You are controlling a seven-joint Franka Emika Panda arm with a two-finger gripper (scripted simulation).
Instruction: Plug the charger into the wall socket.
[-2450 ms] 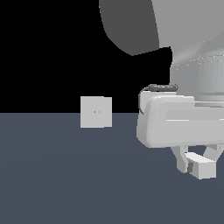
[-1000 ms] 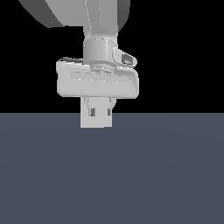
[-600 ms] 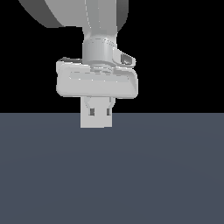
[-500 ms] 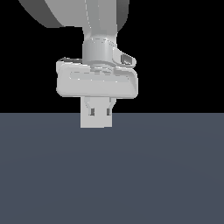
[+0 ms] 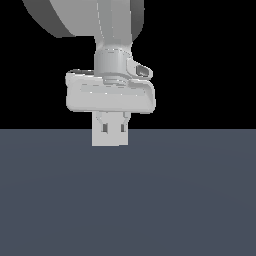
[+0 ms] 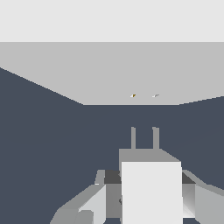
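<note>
In the wrist view my gripper (image 6: pixel 146 194) is shut on the charger (image 6: pixel 151 188), a white block held between the two grey fingers (image 6: pixel 92 204). Its two thin prongs (image 6: pixel 144 138) point at the wall socket (image 6: pixel 109 74), whose pale face fills the far side. The two small holes (image 6: pixel 144 95) line up with the prongs, and a gap of dark floor lies between them. In the exterior view the gripper (image 5: pixel 113 128) hangs directly in front of the wall socket (image 5: pixel 111 140), hiding only part of it. There the charger cannot be told apart from the socket behind it.
A flat dark grey floor (image 5: pixel 150 200) spreads under everything, with a black background above it. The robot's large pale wrist and arm (image 5: pixel 110 55) fill the upper middle of the exterior view.
Since 2.5 s ago the hand has swung from the exterior view's right to straight in front of the socket, carrying the charger. Over the last second it has barely shifted.
</note>
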